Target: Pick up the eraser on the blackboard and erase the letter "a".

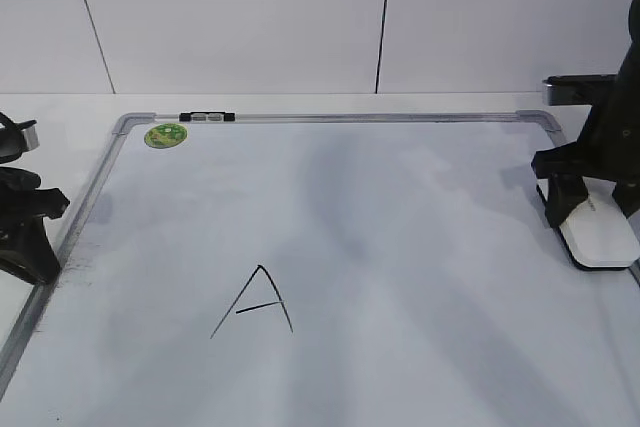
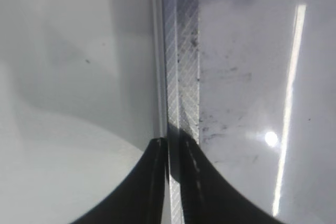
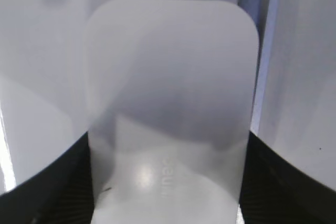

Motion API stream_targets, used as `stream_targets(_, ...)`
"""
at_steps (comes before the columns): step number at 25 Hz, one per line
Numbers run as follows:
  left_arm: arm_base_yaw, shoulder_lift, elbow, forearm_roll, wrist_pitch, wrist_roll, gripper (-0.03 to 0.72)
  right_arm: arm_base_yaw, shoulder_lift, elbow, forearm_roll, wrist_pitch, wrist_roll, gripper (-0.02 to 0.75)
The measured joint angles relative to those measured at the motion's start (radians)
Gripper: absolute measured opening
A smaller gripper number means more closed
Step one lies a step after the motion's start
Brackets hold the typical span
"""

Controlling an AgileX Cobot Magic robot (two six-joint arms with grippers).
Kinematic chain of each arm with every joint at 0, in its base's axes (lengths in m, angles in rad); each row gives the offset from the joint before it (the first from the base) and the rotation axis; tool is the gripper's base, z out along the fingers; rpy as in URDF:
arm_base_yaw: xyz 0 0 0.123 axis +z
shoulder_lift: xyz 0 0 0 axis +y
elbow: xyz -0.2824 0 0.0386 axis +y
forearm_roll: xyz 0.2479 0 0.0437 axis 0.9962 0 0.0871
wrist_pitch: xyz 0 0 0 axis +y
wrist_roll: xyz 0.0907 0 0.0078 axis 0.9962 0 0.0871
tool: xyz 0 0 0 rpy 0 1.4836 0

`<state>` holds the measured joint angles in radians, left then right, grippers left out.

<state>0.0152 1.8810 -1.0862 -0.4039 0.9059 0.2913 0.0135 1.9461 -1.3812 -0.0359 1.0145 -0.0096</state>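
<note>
The blackboard (image 1: 420, 217) is a white dry-erase board with a grey frame, lying flat. A large capital "A" (image 1: 255, 302) is drawn on it; no small cursive "a" shows in any view. The white eraser (image 1: 600, 237) lies at the board's right edge. My right gripper (image 1: 590, 209) straddles it, its black fingers pressed against both long sides. In the right wrist view the eraser (image 3: 168, 93) fills the space between the jaws (image 3: 168, 203). My left gripper (image 1: 35, 247) is shut and empty over the board's left frame (image 2: 181, 51), as the left wrist view (image 2: 176, 145) shows.
A round green magnet (image 1: 166, 134) sits at the board's far left corner, next to a black-and-silver clip (image 1: 207, 117) on the far edge. Dark marker dust lies along the left frame (image 1: 60, 287). A white wall stands behind the table.
</note>
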Motion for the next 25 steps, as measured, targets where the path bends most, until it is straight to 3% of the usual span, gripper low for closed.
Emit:
stream_targets(15,0.000,0.000,0.000,0.000,0.000,0.000,0.065,0.000,0.005,0.000,0.000,-0.016,-0.002,0.542)
stream_targets(25,0.000,0.000,0.000,0.000,0.000,0.000,0.065,0.000,0.005,-0.006,-0.004,-0.017,-0.002,0.630)
